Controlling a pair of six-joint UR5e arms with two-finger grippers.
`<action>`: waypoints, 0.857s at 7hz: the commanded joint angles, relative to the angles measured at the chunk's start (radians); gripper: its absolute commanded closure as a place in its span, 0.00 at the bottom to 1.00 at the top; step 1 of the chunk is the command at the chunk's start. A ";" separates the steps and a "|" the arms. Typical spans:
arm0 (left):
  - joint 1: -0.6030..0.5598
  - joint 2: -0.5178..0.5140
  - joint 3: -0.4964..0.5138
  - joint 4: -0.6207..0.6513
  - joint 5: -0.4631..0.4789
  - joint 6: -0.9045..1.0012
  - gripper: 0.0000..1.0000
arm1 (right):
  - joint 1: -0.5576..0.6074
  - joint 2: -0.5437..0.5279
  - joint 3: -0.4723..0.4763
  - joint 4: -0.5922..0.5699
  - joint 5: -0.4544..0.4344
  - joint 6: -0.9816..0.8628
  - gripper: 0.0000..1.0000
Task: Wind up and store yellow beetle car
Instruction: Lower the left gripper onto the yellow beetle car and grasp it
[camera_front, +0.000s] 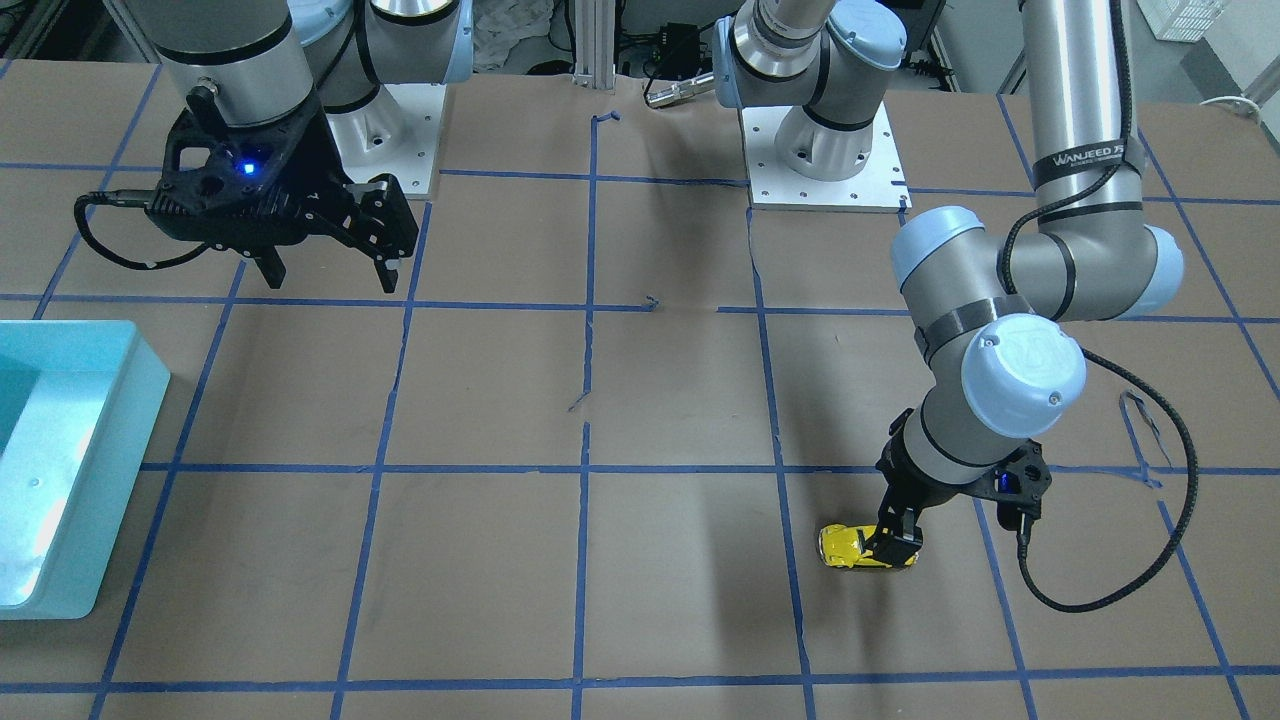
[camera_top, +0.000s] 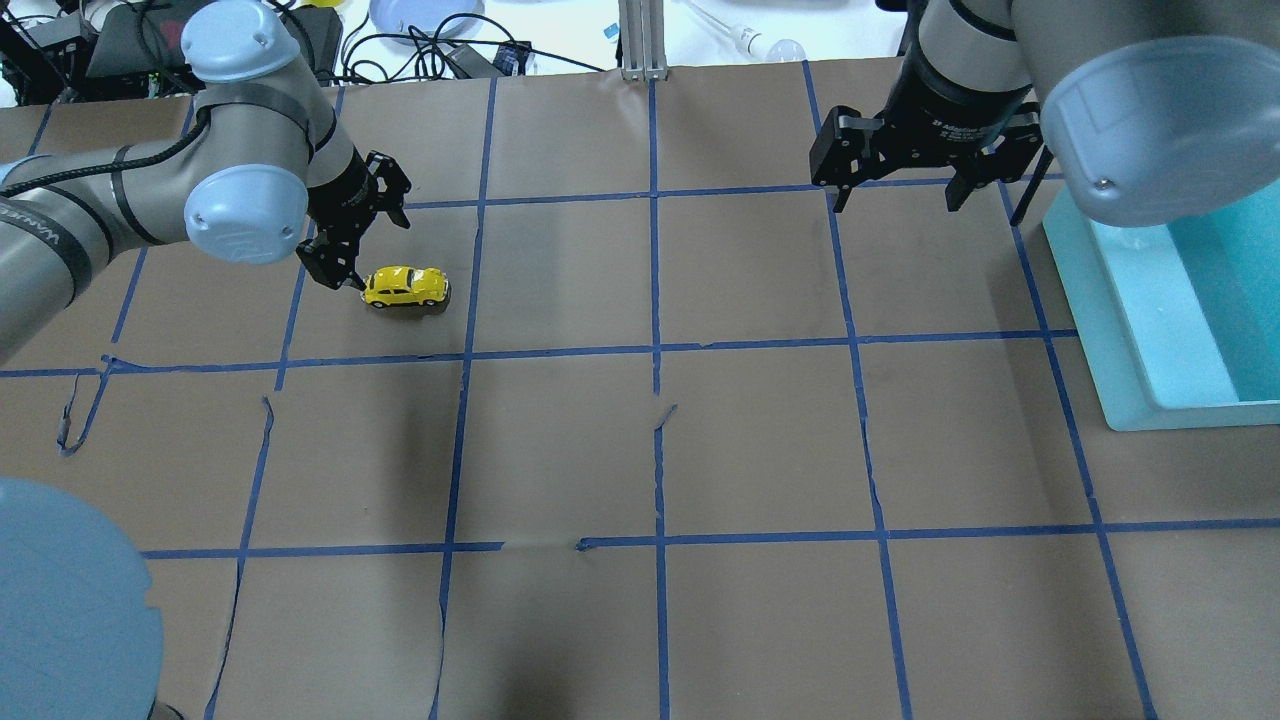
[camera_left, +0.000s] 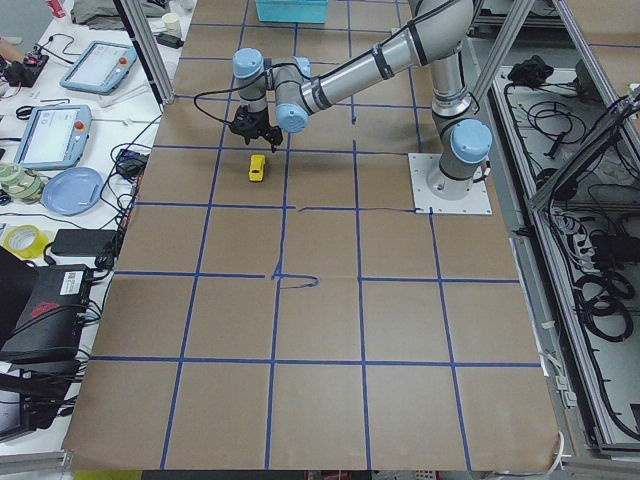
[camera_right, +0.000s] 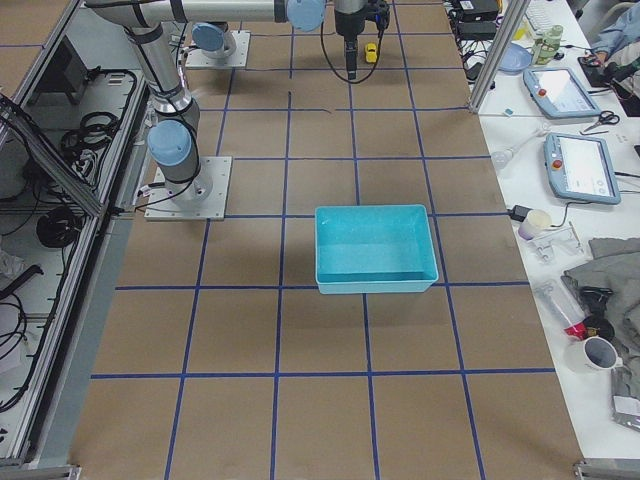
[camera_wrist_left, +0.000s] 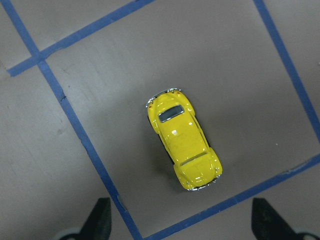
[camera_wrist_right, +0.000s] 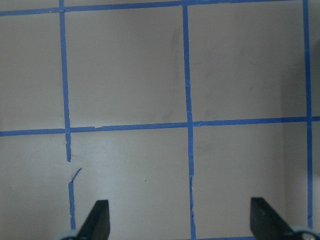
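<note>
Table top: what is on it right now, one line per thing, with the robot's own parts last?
table: one, brown paper with a blue tape grid
toy car: one, yellow, on its wheels on the robot's left side of the table
bin: one, turquoise, on the robot's right side, nothing seen inside
left gripper: one, black, open, low by the car, not holding it
right gripper: one, black, open, empty, raised beside the bin

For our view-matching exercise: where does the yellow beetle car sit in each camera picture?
Front-facing: yellow beetle car lower right.
Overhead: car upper left.
Exterior left: car upper left.
Exterior right: car top centre.
Left wrist: car centre.
Right wrist: absent.
Shared landmark: left gripper close by.
</note>
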 joint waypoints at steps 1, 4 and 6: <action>0.013 -0.049 0.005 0.028 -0.005 -0.097 0.00 | 0.000 0.000 0.000 0.000 0.000 0.000 0.00; 0.020 -0.095 0.004 0.074 -0.005 -0.097 0.00 | 0.000 0.000 0.000 0.000 0.001 0.000 0.00; 0.020 -0.110 0.004 0.074 -0.004 -0.096 0.03 | 0.000 0.000 0.000 0.000 0.001 0.000 0.00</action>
